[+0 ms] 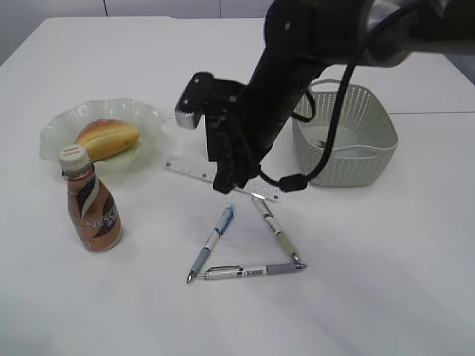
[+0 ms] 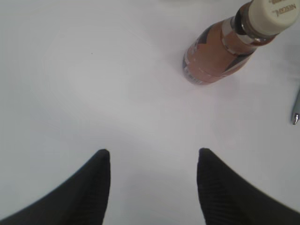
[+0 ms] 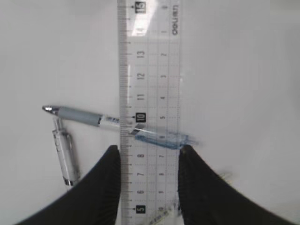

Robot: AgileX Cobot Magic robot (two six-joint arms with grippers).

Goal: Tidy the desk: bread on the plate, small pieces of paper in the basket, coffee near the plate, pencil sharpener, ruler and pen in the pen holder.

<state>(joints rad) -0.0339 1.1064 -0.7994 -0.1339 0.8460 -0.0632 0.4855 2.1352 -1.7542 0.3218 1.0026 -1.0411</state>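
Nearest the camera, three pens (image 1: pixel 245 245) form a triangle on my plain white desk (image 1: pixel 386 282). My right gripper (image 3: pixel 149 157) pinches the clear ruler (image 3: pixel 150 70) by its edges, well above the desk; my left gripper (image 2: pixel 153 159) hangs spread and empty near the coffee (image 2: pixel 225 44).

Brown coffee (image 1: pixel 93 213), golden bread (image 1: pixel 107 139), clear ruler (image 3: pixel 149 93).

1. We look down on our left hand (image 2: pixel 152 187), its two dark fingers (image 2: pixel 91 192) spread apart over bare white surface (image 2: pixel 103 84), nothing between them.
2. Beyond, upper right, stands the coffee (image 2: pixel 220 56), a brown bottle with a white cap, well apart from the fingers.
3. At the right edge, a pen's (image 2: pixel 296 112) metallic tip pokes into view, near the bottle.
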